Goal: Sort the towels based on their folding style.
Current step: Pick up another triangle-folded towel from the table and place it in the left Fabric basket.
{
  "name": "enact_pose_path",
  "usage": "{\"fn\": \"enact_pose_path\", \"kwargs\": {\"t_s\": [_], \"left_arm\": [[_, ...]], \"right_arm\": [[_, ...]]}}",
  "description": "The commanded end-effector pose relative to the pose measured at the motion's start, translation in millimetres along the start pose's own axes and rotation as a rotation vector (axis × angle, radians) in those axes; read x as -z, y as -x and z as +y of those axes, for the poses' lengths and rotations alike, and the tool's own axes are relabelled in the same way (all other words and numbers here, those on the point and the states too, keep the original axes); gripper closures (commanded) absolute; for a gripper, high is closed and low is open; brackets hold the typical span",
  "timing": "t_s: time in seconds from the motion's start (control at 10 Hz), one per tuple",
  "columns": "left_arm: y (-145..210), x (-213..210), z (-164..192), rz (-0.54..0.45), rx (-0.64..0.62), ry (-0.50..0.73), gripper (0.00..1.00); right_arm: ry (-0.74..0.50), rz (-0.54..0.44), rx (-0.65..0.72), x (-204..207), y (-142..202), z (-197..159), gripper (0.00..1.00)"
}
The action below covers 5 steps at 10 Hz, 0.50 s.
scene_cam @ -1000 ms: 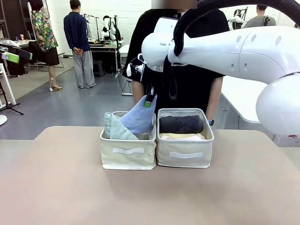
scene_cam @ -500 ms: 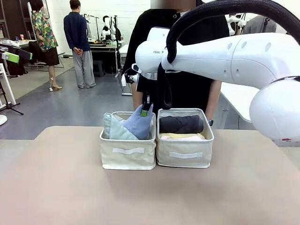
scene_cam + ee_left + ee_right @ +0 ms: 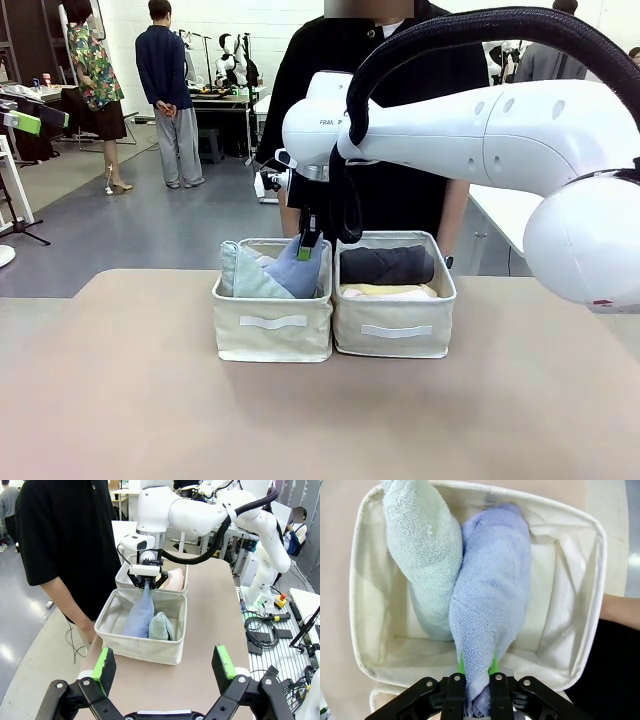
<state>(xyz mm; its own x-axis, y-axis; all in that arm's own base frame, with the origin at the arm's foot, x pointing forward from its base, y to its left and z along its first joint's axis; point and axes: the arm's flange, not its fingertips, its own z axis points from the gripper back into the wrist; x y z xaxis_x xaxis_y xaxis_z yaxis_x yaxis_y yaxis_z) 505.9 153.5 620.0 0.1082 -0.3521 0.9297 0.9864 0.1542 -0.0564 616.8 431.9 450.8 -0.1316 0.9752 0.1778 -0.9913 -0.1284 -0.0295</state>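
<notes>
Light blue terry, folded to a cone: the light blue towel (image 3: pixel 492 600) stands inside the left bin (image 3: pixel 272 325), its narrow tip pinched at the top by the right gripper (image 3: pixel 476 672), whose fingers (image 3: pixel 461 665) are clenched on the cloth. The wide end rests low in the bin. At its 9 o'clock in the front view, touching it, leans the teal-green towel (image 3: pixel 245 278), also a cone.

At 3 o'clock, in the right bin (image 3: pixel 394 330), just beside and touching the left bin, lies the dark grey towel (image 3: pixel 387 264), rolled, on top of a yellow towel (image 3: pixel 390 291). In the left wrist view a pale pink towel (image 3: pixel 175 579) shows in that same bin.

Both bins sit at the back edge of the tan surface (image 3: pixel 120 400). At 12 o'clock, behind the bins, stands a person (image 3: pixel 400 190) in a black top.

The left gripper (image 3: pixel 162 666) hangs apart from the bins, fingers spread wide and grasping nothing.
</notes>
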Motion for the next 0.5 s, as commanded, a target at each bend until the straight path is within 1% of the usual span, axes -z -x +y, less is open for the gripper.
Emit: {"fn": "enact_pose_path", "kwargs": {"t_s": [0.0,0.2,0.3,0.4], "left_arm": [[0.1,1.1,-2.3,0.025,-0.002,-0.009,0.0],[0.1,1.1,-2.3,0.025,-0.002,-0.009,0.0],[0.1,1.1,-2.3,0.025,-0.002,-0.009,0.0],[0.1,1.1,-2.3,0.025,-0.002,-0.009,0.0]], "right_arm": [[0.014,0.013,-0.017,-4.5,-9.3,-9.7,0.84],[0.018,0.009,-0.01,-4.5,-9.2,-9.9,0.84],[0.016,0.005,-0.012,-4.9,-10.0,-9.6,0.65],[0.018,0.006,-0.017,-6.7,-11.8,-8.4,0.65]]}}
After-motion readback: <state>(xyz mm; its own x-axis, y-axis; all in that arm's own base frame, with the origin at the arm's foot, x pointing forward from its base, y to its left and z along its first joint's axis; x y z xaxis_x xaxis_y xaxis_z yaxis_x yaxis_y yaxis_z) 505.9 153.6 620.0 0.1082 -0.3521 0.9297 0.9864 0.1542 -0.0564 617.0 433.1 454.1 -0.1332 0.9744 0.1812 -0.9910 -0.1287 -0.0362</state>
